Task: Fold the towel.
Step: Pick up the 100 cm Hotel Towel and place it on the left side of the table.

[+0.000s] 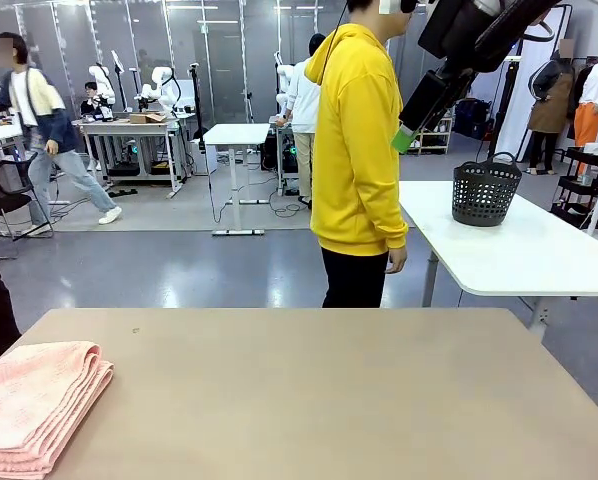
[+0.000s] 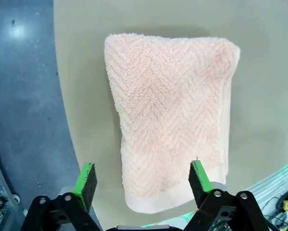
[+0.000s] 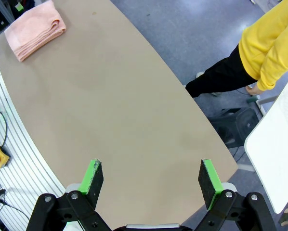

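With the towel (image 2: 170, 130) folded at the table's (image 1: 329, 390) eight o'clock, both wide-open, empty grippers—left gripper (image 2: 143, 183), right gripper (image 3: 151, 179)—should lift clear without snagging it.

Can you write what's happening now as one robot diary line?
towel: folded, on table | left gripper: open above it | right gripper: open, empty

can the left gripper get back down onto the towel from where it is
Probably yes. The left gripper hangs open right above the folded towel, which lies flat at the table edge, with nothing between the fingers and the cloth.
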Controlling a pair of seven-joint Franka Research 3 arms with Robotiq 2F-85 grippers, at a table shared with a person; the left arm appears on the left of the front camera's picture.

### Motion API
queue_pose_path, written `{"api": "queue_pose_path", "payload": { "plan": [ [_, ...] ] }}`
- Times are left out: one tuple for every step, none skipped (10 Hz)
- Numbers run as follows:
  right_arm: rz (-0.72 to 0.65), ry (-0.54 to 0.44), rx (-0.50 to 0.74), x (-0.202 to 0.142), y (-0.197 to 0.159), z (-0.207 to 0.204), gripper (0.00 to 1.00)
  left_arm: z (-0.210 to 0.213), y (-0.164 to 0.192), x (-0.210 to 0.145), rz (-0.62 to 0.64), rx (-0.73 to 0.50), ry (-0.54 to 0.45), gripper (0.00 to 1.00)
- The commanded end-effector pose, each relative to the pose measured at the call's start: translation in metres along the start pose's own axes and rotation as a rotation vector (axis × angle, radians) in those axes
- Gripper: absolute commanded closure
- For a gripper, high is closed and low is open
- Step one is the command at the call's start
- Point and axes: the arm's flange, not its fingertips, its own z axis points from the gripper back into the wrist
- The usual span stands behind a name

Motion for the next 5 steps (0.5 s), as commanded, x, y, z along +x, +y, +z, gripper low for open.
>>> {"api": "queue_pose_path", "payload": {
  "plan": [
    [-0.003, 0.009, -0.004, 0.001, 0.0, 0.001, 0.0, 0.002, -0.017, -0.008, 0.024, 0.028, 0.022, 0.0],
    [-0.003, 0.009, -0.004, 0.001, 0.0, 0.001, 0.0, 0.002, -0.023, -0.01, 0.033, 0.01, 0.017, 0.0],
    [-0.003, 0.009, -0.004, 0.001, 0.0, 0.001, 0.0, 0.005, -0.007, -0.001, 0.002, 0.012, -0.003, 0.0],
    [-0.003, 0.009, -0.004, 0.001, 0.0, 0.001, 0.0, 0.005, -0.007, -0.001, 0.002, 0.012, -0.003, 0.0],
    [-0.003, 0.009, -0.004, 0.001, 0.0, 0.001, 0.0, 0.005, -0.007, -0.001, 0.002, 0.012, -0.003, 0.0]
  ]
}}
